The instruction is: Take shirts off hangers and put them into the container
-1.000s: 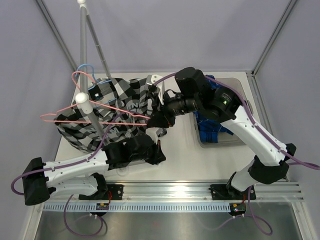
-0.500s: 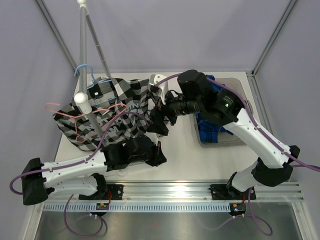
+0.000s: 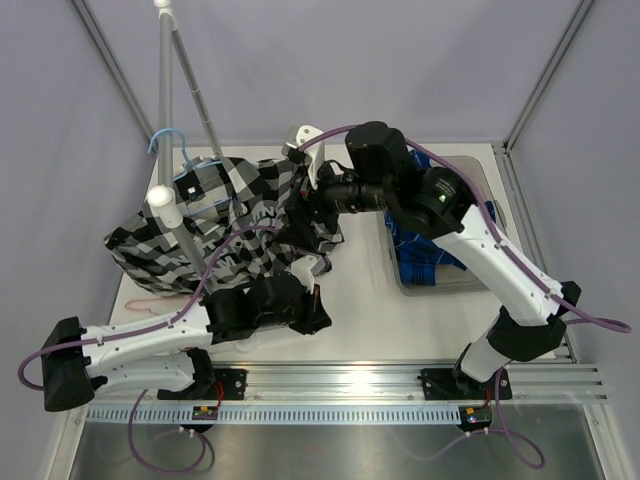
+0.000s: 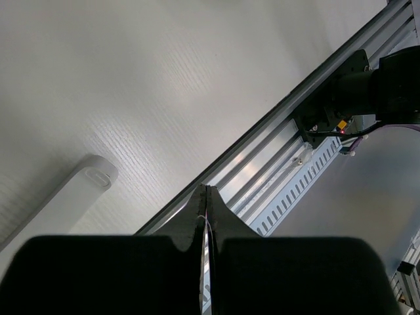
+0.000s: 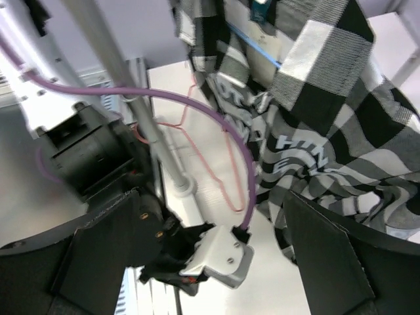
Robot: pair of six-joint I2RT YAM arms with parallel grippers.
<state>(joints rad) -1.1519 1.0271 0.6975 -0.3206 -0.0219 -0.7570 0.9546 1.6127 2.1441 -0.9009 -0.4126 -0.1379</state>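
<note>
The black, white and grey check shirt point(image 3: 235, 215) hangs bunched on the rack, on the light blue hanger point(image 3: 160, 140). Its cloth fills the upper right of the right wrist view point(image 5: 328, 118). The pink hanger point(image 5: 210, 172) lies bare on the table beneath that shirt. The royal-blue plaid shirt point(image 3: 415, 258) lies in the see-through container point(image 3: 478, 175) at the right. My right gripper point(image 3: 312, 205) stands open at the check shirt's right edge, with nothing between its fingers point(image 5: 105, 256). My left gripper point(image 3: 314, 305) is shut low over the table near the front rail, fingertips point(image 4: 200, 197) pressed together and empty.
The white rack pole point(image 3: 167, 90) rises at the back left, and its foot point(image 5: 184, 187) stands on the table beside the pink hanger. The left arm's purple cable point(image 5: 243, 151) loops under my right gripper. The metal rail point(image 4: 282, 151) runs along the near edge.
My right gripper has opened and let go of the pink hanger, which dropped left and down onto the table. The right arm has moved back and left to the check shirt.
</note>
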